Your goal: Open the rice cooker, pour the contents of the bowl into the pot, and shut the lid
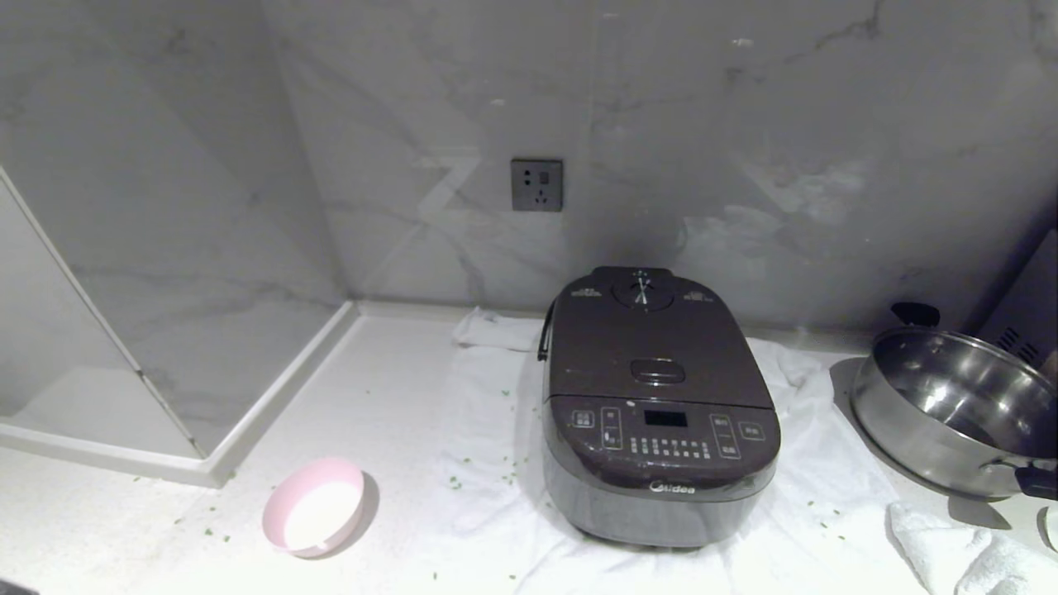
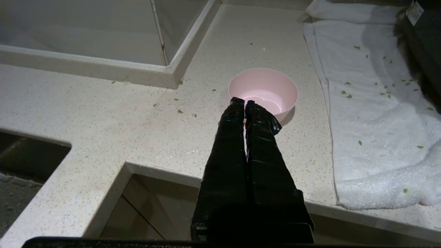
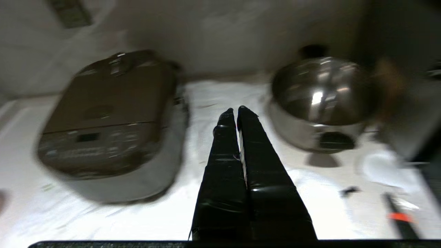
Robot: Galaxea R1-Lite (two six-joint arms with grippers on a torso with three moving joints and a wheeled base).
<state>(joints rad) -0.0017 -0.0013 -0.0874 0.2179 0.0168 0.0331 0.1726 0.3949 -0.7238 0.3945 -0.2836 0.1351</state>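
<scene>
The dark brown rice cooker (image 1: 657, 413) stands on a white towel with its lid (image 1: 653, 347) down flat, so the pot is hidden. The pale pink bowl (image 1: 314, 506) sits on the counter to its left, and its inside holds nothing. Green bits (image 1: 463, 463) lie scattered over towel and counter. Neither arm shows in the head view. My left gripper (image 2: 244, 101) is shut, held in front of the bowl (image 2: 263, 91) near the counter's front edge. My right gripper (image 3: 234, 110) is shut, hanging above the towel between the cooker (image 3: 110, 124) and a steel pan.
A large shiny steel pan (image 1: 959, 409) with black handles stands right of the cooker. A crumpled white cloth (image 1: 959, 549) lies at the front right. A wall socket (image 1: 536, 185) sits behind the cooker. A raised ledge (image 1: 273, 397) borders the counter at left.
</scene>
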